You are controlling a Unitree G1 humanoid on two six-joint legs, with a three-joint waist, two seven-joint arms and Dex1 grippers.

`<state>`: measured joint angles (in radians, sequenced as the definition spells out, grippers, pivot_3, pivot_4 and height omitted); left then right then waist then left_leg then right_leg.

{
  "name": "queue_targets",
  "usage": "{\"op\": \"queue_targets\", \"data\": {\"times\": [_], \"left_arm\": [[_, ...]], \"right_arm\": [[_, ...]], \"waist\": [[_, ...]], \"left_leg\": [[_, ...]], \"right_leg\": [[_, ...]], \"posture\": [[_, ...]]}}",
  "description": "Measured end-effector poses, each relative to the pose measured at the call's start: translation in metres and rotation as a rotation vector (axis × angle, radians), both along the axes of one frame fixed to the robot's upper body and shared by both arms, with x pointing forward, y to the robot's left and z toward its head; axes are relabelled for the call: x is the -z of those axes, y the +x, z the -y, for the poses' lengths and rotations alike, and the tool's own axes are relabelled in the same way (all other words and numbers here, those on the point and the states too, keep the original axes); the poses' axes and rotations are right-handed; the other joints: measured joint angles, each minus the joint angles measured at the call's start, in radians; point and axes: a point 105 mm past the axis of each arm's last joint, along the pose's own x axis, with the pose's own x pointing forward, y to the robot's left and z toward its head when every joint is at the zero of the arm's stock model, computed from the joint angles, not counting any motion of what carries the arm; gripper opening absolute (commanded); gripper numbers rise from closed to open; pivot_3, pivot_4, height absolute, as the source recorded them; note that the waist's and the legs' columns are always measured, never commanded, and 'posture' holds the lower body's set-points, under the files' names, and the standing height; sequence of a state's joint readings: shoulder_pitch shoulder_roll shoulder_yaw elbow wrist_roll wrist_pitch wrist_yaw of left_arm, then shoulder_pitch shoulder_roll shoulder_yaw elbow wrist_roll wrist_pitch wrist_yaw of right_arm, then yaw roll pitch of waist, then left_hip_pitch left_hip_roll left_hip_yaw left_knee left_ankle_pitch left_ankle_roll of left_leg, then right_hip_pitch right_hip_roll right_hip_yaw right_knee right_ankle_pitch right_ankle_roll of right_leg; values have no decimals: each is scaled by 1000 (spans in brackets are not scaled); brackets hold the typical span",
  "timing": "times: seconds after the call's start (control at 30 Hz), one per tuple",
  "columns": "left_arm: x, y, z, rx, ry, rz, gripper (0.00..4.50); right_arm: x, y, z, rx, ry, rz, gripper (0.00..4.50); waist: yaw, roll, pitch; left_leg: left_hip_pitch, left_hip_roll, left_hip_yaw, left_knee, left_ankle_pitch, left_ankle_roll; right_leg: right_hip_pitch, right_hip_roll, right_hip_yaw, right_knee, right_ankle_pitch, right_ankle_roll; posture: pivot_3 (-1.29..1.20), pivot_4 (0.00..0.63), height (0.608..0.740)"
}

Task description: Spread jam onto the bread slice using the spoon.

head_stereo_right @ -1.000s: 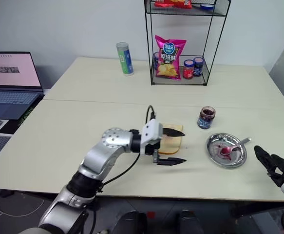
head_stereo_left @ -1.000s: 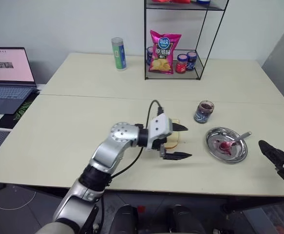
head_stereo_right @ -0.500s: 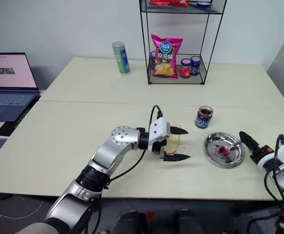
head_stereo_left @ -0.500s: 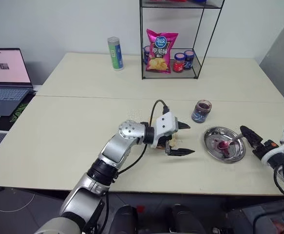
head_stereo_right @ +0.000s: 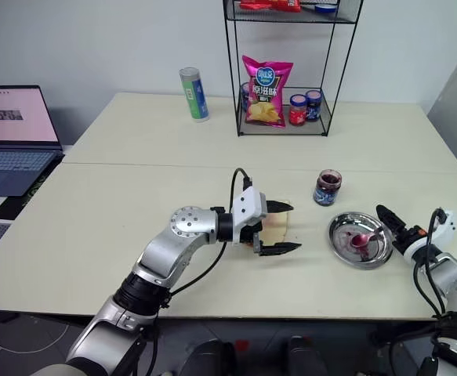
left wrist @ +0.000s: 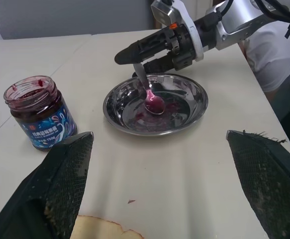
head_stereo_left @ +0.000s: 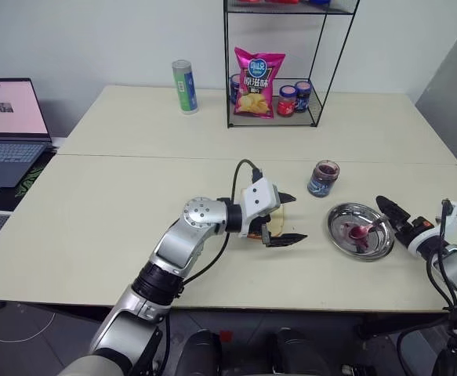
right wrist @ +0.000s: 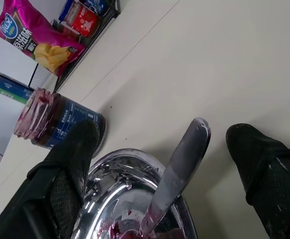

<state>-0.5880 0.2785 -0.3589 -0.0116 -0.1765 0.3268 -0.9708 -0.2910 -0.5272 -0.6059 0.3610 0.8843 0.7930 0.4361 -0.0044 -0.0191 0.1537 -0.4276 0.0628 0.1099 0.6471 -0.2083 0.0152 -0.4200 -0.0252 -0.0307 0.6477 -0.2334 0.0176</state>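
The bread slice (head_stereo_left: pixel 276 222) lies mid-table, half hidden behind my left gripper (head_stereo_left: pixel 290 218), which hovers open over it with nothing between its fingers; a corner of the crust (left wrist: pixel 103 229) shows in the left wrist view. To the right sits the round steel plate (head_stereo_left: pixel 342 242), smeared with jam. The spoon (left wrist: pixel 152 101) rests in it, bowl red, handle (right wrist: pixel 183 158) sticking out over the rim. My right gripper (left wrist: pixel 128 66) is open, one finger on each side of that handle. The open jam jar (head_stereo_left: pixel 322 178) stands just behind the plate.
A black wire rack (head_stereo_left: pixel 322 70) at the back holds a pink chip bag (head_stereo_left: pixel 258 82) and small lidded jars (head_stereo_left: pixel 295 97). A green can (head_stereo_left: pixel 184 86) stands to its left. A laptop (head_stereo_left: pixel 7 117) sits off the table's left side. The table's near edge runs close to my right arm.
My right gripper has come forward from the table's near right corner to the spoon handle at the plate's rim. The left gripper stays over the bread. The camera has shifted slightly.
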Motion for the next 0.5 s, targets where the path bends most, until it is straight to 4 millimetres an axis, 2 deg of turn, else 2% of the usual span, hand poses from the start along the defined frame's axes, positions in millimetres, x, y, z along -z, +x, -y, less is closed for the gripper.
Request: {"op": "queue_targets", "data": {"times": [0.1,0.13,0.3,0.5], "left_arm": [[-1,0,0,0,1,3,4500],[-1,0,0,1,1,4,4500],[-2,1,0,2,1,9,4500],[-2,1,-1,8,6,12,4500]], "right_arm": [[3,0,-1,3,9,-6,3271],[4,0,-1,2,13,-8,3174],[7,-1,-2,6,24,-12,2092],[4,-2,-1,14,27,7,483]], "waist": [[0,0,0],[0,0,0],[1,0,0],[2,0,0]], "left_leg": [[0,0,0,-1,0,0],[0,0,0,-1,0,0],[0,0,0,-1,0,0],[0,0,0,0,0,0]], "right_leg": [[0,0,0,0,0,0],[0,0,0,0,0,0],[0,0,0,0,0,0],[0,0,0,0,0,0]], "posture": [[0,150,740],[0,150,740],[0,150,740],[0,150,740]]}}
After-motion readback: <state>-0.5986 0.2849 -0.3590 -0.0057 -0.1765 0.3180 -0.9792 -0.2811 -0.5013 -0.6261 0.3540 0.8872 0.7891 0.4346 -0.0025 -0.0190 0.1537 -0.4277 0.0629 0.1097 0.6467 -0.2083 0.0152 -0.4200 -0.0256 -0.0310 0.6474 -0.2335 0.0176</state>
